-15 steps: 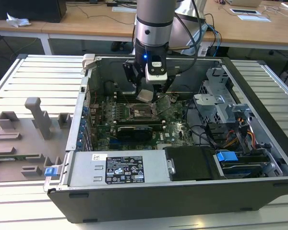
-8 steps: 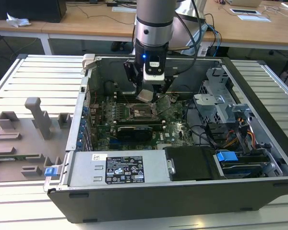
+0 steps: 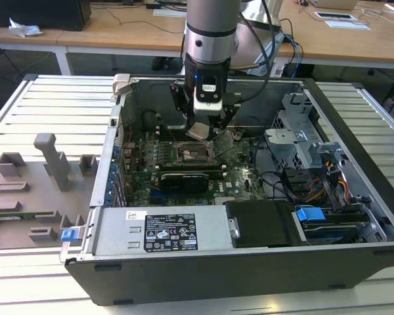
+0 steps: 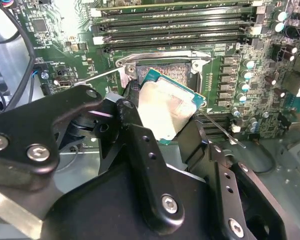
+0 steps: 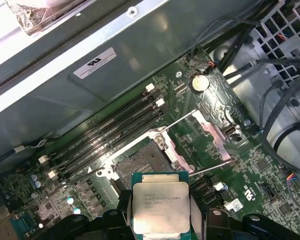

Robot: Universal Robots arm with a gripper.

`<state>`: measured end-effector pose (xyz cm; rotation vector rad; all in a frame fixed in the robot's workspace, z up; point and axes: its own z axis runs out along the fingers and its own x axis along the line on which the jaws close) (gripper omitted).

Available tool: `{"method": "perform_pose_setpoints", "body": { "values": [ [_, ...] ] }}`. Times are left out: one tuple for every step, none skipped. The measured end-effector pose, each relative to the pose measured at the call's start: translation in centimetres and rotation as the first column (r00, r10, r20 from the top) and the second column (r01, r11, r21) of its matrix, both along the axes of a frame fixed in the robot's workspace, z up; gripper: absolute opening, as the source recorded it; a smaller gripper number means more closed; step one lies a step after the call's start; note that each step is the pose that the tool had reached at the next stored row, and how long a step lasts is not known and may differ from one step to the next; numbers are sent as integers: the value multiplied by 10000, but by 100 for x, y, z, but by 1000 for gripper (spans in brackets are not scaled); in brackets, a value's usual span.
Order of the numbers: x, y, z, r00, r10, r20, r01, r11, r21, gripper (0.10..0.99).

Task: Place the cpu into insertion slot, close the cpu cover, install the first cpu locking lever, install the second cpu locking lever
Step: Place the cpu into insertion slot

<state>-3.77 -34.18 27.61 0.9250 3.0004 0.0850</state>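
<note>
Exterior view: raised and distant, looking down into the open computer case [image 3: 184, 279], with the arm [image 3: 211, 33] entering at 12 o'clock. Both wrist views: close, facing down at the motherboard [image 5: 255, 170], sharing the insertion slot [image 5: 142, 162] [image 4: 165, 70] and the cpu [image 5: 161, 207] [image 4: 165, 107].

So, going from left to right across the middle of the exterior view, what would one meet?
tall grey plastic upright block → small silver-grey square cpu, held in the black gripper → grey metal drive cage
</note>
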Motion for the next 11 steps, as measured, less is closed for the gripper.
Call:
{"method": "perform_pose_setpoints", "body": {
  "values": [
    [0, 0, 0, 10000, -75, 0, 75, 10000, 0, 545],
    [0, 0, 0, 9999, -168, 0, 168, 9999, 0, 545],
    [0, 0, 0, 9997, -232, 0, 232, 9997, 0, 545],
    [0, 0, 0, 9996, -289, 0, 289, 9996, 0, 545],
    [0, 0, 0, 9991, -414, 0, 414, 9991, 0, 545],
    [0, 0, 0, 9984, -563, 0, 563, 9984, 0, 545],
    [0, 0, 0, 9975, -710, 0, 710, 9975, 0, 545],
    [0, 0, 0, 9968, -798, 0, 798, 9968, -1, 545],
    [0, 0, 0, 9964, -852, 1, 852, 9964, 0, 545],
    [0, 0, 0, 9956, -933, 0, 933, 9956, 0, 545],
    [0, 0, 0, 9947, -1027, 0, 1027, 9947, 0, 545]
  ]
}}
